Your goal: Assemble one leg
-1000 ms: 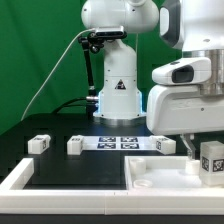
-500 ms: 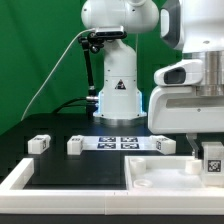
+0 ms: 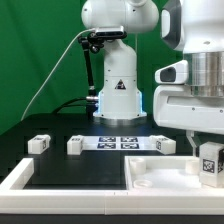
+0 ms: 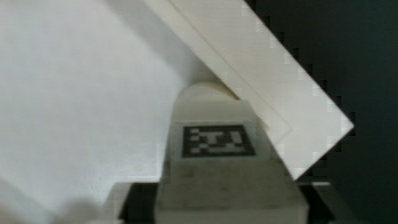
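My gripper (image 3: 209, 150) is shut on a leg (image 3: 210, 161), a small white block with a black-and-white marker on its face. It holds the leg upright over the right end of the large white square panel (image 3: 165, 176), close to the raised rim. In the wrist view the leg (image 4: 221, 140) sits between the dark fingers (image 4: 139, 203), its far tip close to the panel's rim (image 4: 267, 70); I cannot tell if it touches. Three more legs lie on the black table: one (image 3: 38, 144), a second (image 3: 74, 146) and a third (image 3: 163, 144).
The marker board (image 3: 120, 143) lies flat between the loose legs, in front of the robot base (image 3: 118, 95). A white L-shaped border piece (image 3: 18, 178) runs along the table's front left. A green backdrop stands behind.
The gripper with the leg has turned in place. The loose legs and the panel have not moved.
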### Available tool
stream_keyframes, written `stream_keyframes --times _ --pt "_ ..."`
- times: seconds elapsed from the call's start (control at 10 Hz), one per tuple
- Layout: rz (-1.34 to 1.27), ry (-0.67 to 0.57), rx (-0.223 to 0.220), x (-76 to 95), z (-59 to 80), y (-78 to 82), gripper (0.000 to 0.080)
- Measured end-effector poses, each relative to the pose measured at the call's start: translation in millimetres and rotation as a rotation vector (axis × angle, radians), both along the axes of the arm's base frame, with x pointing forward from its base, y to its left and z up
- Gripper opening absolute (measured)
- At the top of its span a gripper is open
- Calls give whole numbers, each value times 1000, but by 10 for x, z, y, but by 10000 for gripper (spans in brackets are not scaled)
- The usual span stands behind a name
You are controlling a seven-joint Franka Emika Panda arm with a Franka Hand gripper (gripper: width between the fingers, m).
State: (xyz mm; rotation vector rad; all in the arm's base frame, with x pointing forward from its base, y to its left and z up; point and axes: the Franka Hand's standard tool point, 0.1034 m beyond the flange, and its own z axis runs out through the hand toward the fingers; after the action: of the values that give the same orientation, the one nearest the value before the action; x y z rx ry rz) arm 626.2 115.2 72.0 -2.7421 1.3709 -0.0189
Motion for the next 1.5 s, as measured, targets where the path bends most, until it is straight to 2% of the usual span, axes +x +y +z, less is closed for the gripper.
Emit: stream_keyframes --times 0.3,0.5,0.6,0.7,0.8,1.5 --pt "-182 15 26 -1 -1 -15 291" --pt "-169 14 26 -1 -3 -10 292" --pt "-117 9 24 6 3 -13 452" --pt "-76 3 23 21 17 -16 576" --pt "-9 -2 20 23 18 -16 634" --pt "790 -47 -49 8 12 31 648"
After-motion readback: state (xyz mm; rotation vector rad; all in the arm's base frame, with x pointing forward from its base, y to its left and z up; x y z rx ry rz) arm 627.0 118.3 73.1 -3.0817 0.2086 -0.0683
